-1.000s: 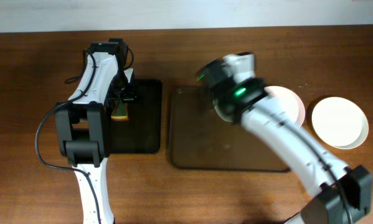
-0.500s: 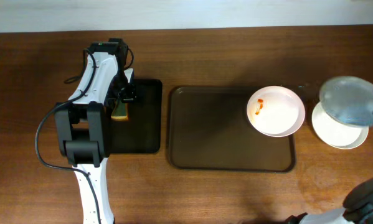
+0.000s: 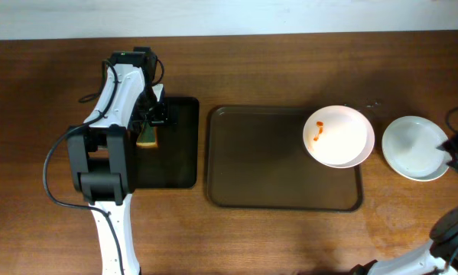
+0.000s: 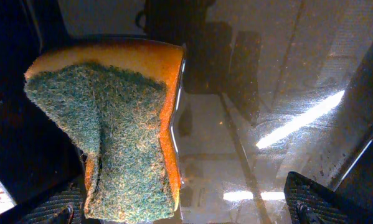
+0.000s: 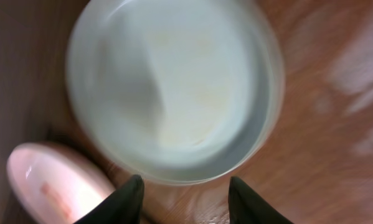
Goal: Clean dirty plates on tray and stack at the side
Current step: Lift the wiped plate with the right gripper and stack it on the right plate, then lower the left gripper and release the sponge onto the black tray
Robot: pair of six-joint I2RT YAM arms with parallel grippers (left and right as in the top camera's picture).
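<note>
Dirty plate (image 3: 338, 136) with orange smear sits on tray (image 3: 251, 172).

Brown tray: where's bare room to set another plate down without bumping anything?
The tray is bare from its left rim to the smeared plate. Crowded: its right end, with that plate and a white plate just outside.

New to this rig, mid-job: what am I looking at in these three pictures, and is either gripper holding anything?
Two robot arms stand at a wooden table. The overhead view shows everything: the brown tray carries one smeared plate; a plain white plate sits on the table to its right. The other two views look out from each wrist. The left gripper is open over a sponge on the black tray. The right gripper is open beside the white plate, holding nothing.
</note>
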